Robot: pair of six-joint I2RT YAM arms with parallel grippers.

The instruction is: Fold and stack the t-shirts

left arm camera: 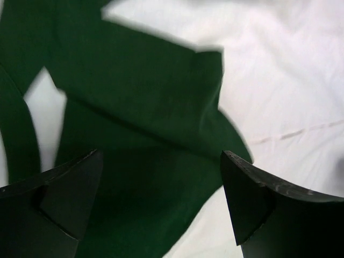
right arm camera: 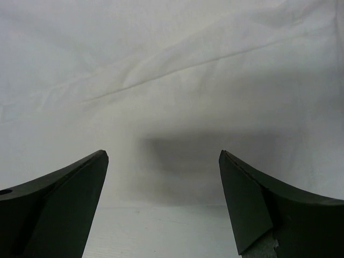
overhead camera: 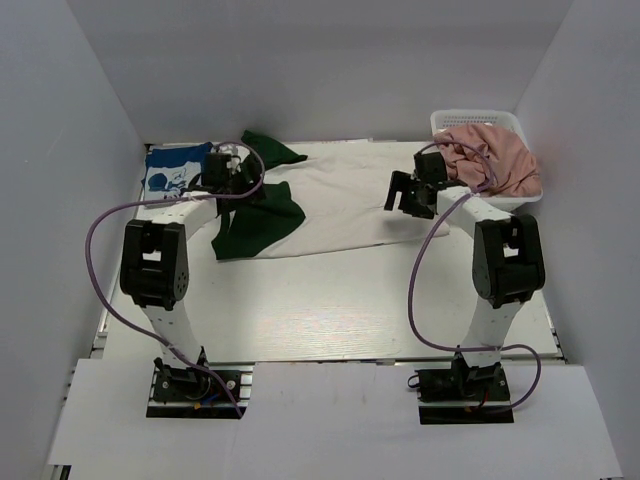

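A white t-shirt [overhead camera: 345,200] lies spread flat across the back middle of the table. Its dark green sleeves lie crumpled at its left end, with one reaching to the back [overhead camera: 270,148]. My left gripper [overhead camera: 243,180] is open and empty just above the green cloth [left arm camera: 134,107], with white cloth [left arm camera: 279,80] to its right. My right gripper [overhead camera: 408,195] is open and empty, low over the white shirt's right edge [right arm camera: 177,80]. A folded blue and white shirt [overhead camera: 172,168] lies at the back left.
A white basket [overhead camera: 455,121] at the back right holds crumpled pink shirts [overhead camera: 495,162]. White walls close in the table on the left, back and right. Purple cables loop from both arms. Bare tabletop [overhead camera: 320,310] lies in front of the shirts.
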